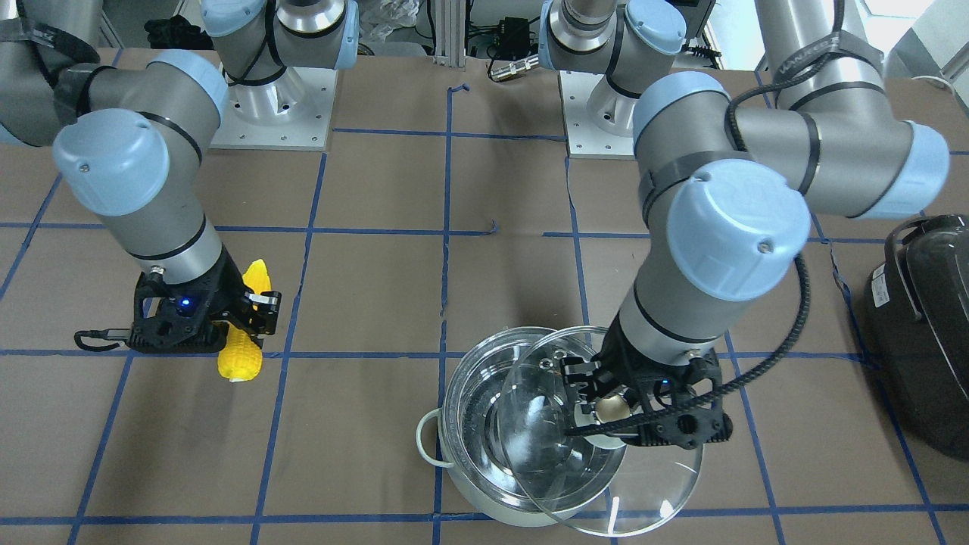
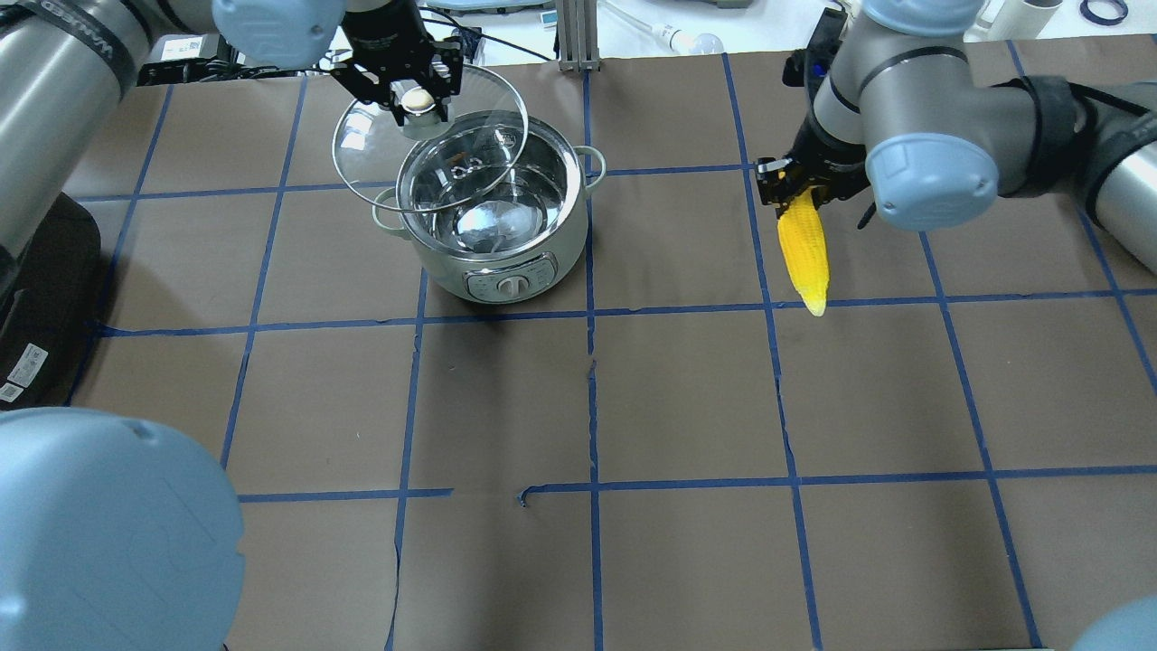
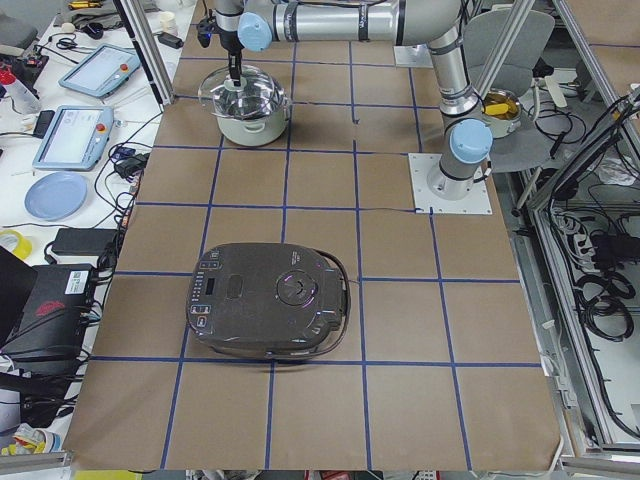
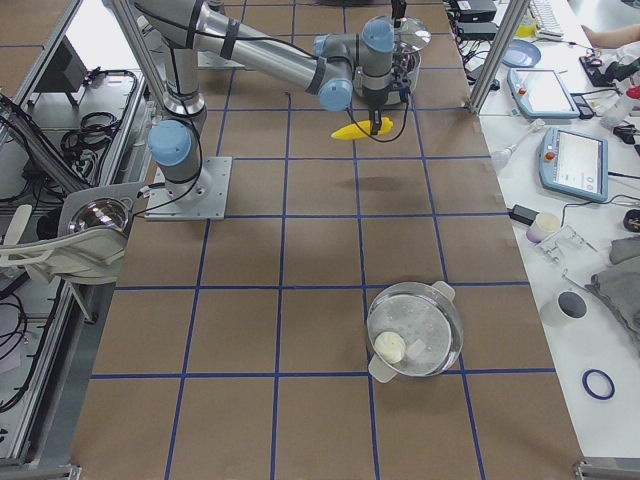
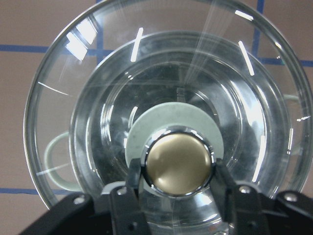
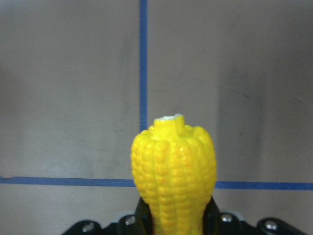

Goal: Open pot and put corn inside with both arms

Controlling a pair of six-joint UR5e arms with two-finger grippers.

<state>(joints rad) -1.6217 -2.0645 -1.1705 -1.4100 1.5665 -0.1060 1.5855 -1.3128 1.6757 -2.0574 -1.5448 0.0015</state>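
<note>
The pot point(image 2: 493, 262), mint-white outside and shiny steel inside, stands open on the far side of the table, slightly left of centre. It also shows in the front view point(image 1: 454, 393). My left gripper point(image 2: 418, 101) is shut on the brass knob point(image 5: 178, 164) of the glass lid point(image 2: 362, 145). It holds the lid lifted and shifted aside, still overlapping part of the pot's rim. My right gripper point(image 2: 800, 185) is shut on the thick end of the yellow corn point(image 2: 804, 249), to the right of the pot. The corn point(image 1: 241, 359) is well above the table.
A large dark grey appliance point(image 3: 270, 300) sits at the table's left end, also at the front view's right edge point(image 1: 923, 333). A second open pot point(image 4: 430, 320) stands at the table's right end. The two arm bases point(image 1: 272, 98) are bolted along the robot's side.
</note>
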